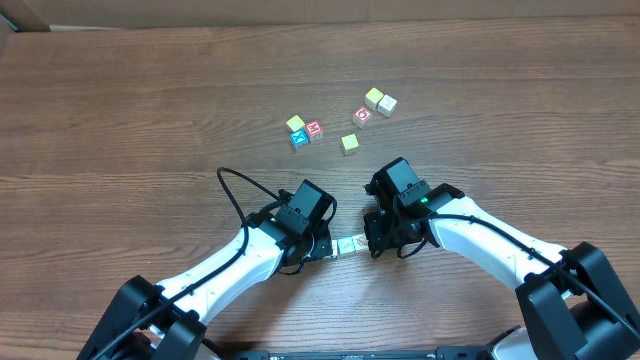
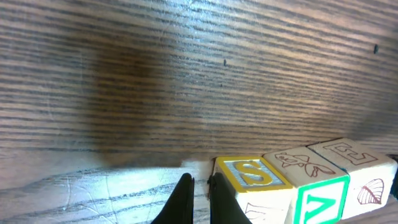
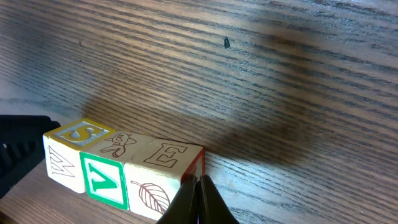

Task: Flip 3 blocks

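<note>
Wooden blocks (image 1: 348, 245), three in a touching row, lie on the table (image 1: 150, 100) between my two grippers: S block (image 2: 252, 174) nearest my left, V block (image 3: 102, 180) in the middle, E block (image 3: 163, 155) nearest my right. My left gripper (image 2: 200, 186) is clenched and empty, its tips just beside the S block. My right gripper (image 3: 198, 186) is clenched on nothing too, its tips at the E block's red end.

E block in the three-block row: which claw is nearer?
Right. The right claw sits at the E block's outer end; the left claw is at the row's opposite end, beside the S block.
</note>
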`<state>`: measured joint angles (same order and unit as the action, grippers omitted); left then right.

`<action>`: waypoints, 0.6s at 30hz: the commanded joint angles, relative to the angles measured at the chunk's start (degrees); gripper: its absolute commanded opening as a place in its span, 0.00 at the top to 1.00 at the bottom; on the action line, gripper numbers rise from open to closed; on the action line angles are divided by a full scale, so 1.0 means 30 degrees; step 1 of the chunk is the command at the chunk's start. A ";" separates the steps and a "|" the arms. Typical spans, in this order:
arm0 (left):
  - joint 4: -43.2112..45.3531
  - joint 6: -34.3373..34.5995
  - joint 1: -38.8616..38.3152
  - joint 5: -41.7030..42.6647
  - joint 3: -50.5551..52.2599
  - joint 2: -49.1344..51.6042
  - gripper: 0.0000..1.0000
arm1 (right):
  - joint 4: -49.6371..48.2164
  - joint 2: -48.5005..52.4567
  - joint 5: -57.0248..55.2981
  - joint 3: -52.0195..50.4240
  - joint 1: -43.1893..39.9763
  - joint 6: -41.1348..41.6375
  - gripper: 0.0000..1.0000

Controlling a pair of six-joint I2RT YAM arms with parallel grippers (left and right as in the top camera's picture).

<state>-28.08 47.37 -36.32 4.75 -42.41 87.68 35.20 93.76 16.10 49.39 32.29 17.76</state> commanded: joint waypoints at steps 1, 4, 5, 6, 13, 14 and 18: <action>-0.0051 -0.0168 0.0095 0.0364 -0.0197 0.0131 0.96 | -0.0095 -0.0313 0.0022 -0.0146 0.0058 0.0015 0.96; -0.0051 0.0233 0.0102 0.0342 -0.0197 0.0131 0.96 | -0.0087 -0.0313 0.0022 -0.0146 0.0058 0.0015 0.96; -0.0036 0.0357 0.0102 0.0335 -0.0197 0.0131 0.96 | -0.0087 -0.0313 0.0022 -0.0146 0.0058 0.0015 0.96; -0.0015 0.0379 0.0102 0.0335 -0.0197 0.0131 0.96 | -0.0087 -0.0313 0.0029 -0.0146 0.0058 0.0015 0.96; 0.0000 0.1494 0.0102 0.0109 -0.0197 0.0131 0.96 | -0.0087 -0.0313 0.0029 -0.0146 0.0058 0.0015 0.96; 0.0000 0.1523 0.0102 0.0044 -0.0197 0.0131 0.96 | -0.0087 -0.0313 0.0029 -0.0146 0.0058 0.0015 0.96; -0.0117 0.2302 0.0102 -0.0291 -0.0197 0.0131 0.96 | -0.0087 -0.0313 0.0029 -0.0146 0.0058 0.0015 0.96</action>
<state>-28.27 51.55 -36.32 4.89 -42.41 87.66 35.18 93.76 16.10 49.39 32.29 17.78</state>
